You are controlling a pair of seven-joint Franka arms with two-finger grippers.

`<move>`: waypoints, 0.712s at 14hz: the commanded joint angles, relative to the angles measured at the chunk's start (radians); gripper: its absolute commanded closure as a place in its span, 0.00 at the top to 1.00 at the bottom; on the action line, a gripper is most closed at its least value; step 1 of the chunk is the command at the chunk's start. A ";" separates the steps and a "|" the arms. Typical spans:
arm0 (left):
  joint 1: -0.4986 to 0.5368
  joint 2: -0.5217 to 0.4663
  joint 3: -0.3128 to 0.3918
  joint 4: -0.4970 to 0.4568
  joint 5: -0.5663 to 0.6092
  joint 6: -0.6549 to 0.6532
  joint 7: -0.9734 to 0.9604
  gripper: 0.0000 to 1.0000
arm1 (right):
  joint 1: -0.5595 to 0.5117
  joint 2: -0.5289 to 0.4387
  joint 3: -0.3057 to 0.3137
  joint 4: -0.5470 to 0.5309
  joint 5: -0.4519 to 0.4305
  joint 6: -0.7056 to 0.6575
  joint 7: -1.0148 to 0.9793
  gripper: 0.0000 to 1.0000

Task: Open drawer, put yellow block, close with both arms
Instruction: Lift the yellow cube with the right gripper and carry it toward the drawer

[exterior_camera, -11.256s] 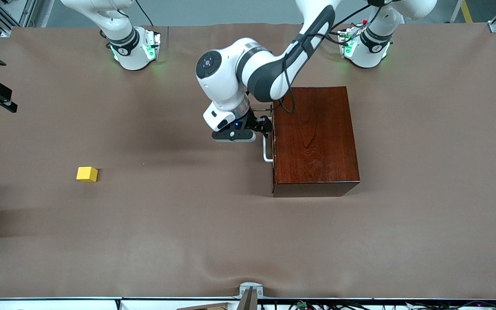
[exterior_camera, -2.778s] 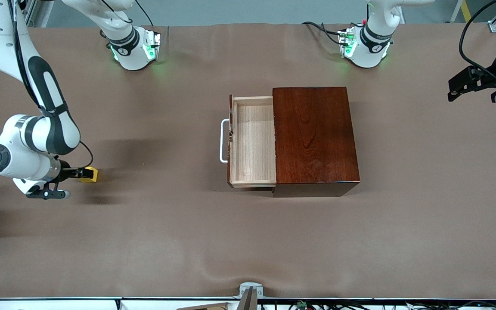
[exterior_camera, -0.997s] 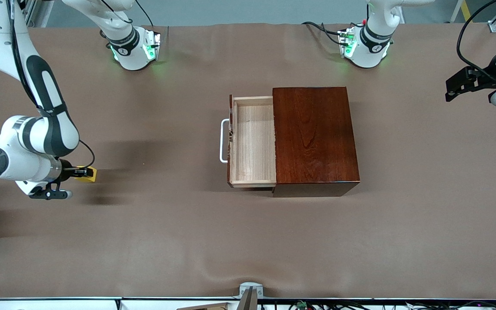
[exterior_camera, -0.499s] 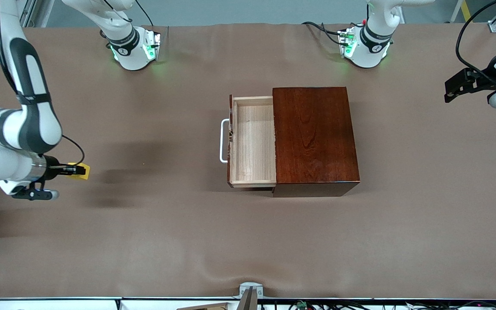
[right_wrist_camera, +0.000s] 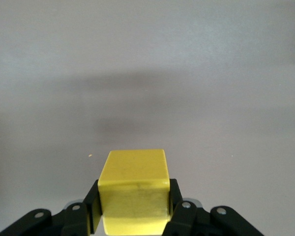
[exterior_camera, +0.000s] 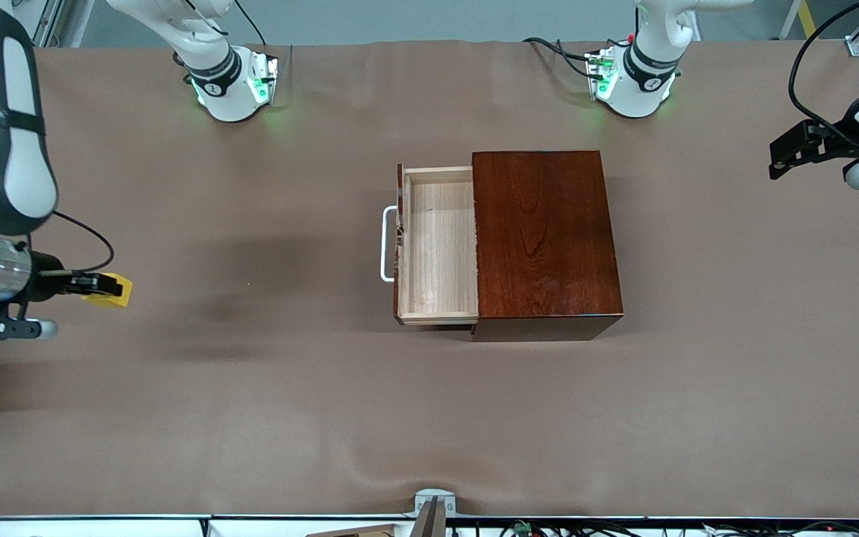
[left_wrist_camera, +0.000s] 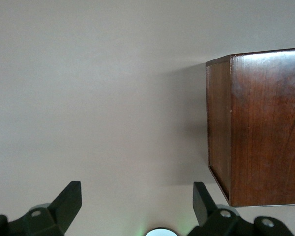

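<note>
The yellow block (exterior_camera: 115, 291) hangs above the cloth near the right arm's end of the table, with my right gripper (exterior_camera: 100, 286) shut on it. In the right wrist view the yellow block (right_wrist_camera: 133, 187) sits squeezed between both black fingers (right_wrist_camera: 92, 209). The drawer (exterior_camera: 437, 246) stands pulled out of the dark red-brown box (exterior_camera: 545, 239), its pale tray bare and its white handle (exterior_camera: 386, 245) facing the right arm's end. My left gripper (exterior_camera: 802, 145) waits open in the air over the left arm's end of the table. Its fingers (left_wrist_camera: 69, 201) show spread wide, with the box (left_wrist_camera: 258, 128) ahead of them.
Brown cloth (exterior_camera: 288, 388) covers the whole table. The two green-lit arm bases (exterior_camera: 232, 86) stand along the edge farthest from the front camera. A metal bracket (exterior_camera: 433, 507) sits at the table edge nearest the front camera.
My right gripper has risen off the cloth with the yellow block in it. The left arm has risen and moved far to the side.
</note>
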 commanded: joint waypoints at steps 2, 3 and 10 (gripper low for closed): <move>0.005 -0.007 -0.004 -0.001 -0.013 0.009 0.011 1.00 | 0.033 -0.028 0.006 0.083 0.015 -0.084 0.059 0.00; 0.005 -0.005 -0.004 0.002 -0.013 0.009 0.011 1.00 | 0.037 -0.042 0.015 0.094 0.015 -0.088 0.074 0.00; 0.008 -0.005 -0.004 0.007 -0.014 0.009 0.014 1.00 | 0.149 -0.062 0.026 0.114 0.012 -0.111 0.373 0.00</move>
